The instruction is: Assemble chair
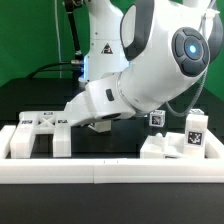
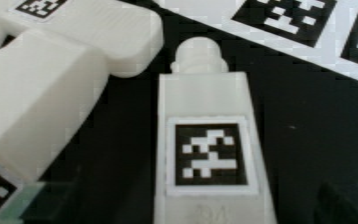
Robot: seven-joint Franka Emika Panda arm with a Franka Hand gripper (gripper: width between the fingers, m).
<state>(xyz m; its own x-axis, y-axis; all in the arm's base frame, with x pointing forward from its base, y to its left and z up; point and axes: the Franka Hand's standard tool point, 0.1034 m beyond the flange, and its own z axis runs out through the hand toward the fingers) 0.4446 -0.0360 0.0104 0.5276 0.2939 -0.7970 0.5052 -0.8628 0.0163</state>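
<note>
Exterior view: a white robot arm fills the middle of the picture and bends down toward a black table, with a green backdrop behind. Its wrist hangs low, just behind a long white border rail that runs across the front. The chair is in loose pieces. One cluster of chunky white parts sits at the exterior view's left, close to the wrist. A second cluster, showing black-and-white square tags, sits at the exterior view's right. The two clusters are well apart. From here the arm hides the fingers.

Wrist view: a long white leg piece lies flat on the dark table, directly below the camera. It has a rounded peg at its far end and a square tag on its upper face. A bulkier white block lies just beside it, at an angle. Beyond the peg lies the marker board with its large tags. The gripper has its jaws spread wide, with blurred fingertips on either side of the leg piece. Dark table shows between each fingertip and the leg, so nothing is gripped.
</note>
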